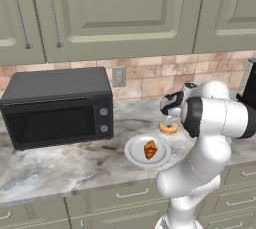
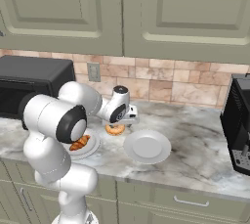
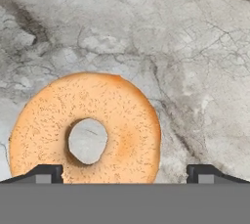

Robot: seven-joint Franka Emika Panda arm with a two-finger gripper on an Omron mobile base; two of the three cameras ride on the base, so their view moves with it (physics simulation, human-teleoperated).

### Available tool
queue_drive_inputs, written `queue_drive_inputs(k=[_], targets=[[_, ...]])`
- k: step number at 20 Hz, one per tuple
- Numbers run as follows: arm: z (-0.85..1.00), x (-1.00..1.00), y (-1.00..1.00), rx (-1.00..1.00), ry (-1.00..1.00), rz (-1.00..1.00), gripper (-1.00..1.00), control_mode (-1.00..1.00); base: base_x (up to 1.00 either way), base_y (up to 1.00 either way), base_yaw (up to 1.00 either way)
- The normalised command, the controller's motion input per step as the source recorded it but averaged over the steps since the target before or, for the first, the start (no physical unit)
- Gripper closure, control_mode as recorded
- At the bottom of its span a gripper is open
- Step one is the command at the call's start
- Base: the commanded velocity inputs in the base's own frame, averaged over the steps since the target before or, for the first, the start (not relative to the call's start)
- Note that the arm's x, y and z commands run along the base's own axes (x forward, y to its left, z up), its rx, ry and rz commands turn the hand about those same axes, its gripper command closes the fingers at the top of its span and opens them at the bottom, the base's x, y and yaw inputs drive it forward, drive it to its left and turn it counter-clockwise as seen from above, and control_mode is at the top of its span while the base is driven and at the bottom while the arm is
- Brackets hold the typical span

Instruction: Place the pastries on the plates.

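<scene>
While doughnut [image 3: 85, 127] lies flat, hole up, no long axis | pincer [image 3: 125, 173] spread above it | croissant [image 1: 150, 149] lengthwise on plate [image 1: 134, 151]

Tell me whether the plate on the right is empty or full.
Empty. The right plate shows bare white-grey inside its rim; the doughnut sits on the counter beside it, the croissant on the other plate.

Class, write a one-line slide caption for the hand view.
Open gripper above a ring doughnut lying on the marble counter.
</scene>
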Motion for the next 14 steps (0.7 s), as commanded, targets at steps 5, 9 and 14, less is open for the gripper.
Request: queue_drive_inputs(k=[5,9,14], targets=[[-0.18,0.05,0.0,0.0,0.01,0.04,-1.0,-1.0,0.0,0.0,0.0],[-0.17,0.03,0.0,0.0,0.0,0.04,-1.0,-1.0,0.0,0.0,0.0],[-0.11,0.12,-0.01,0.0,0.0,0.04,-1.0,-1.0,0.0,0.0,0.0]])
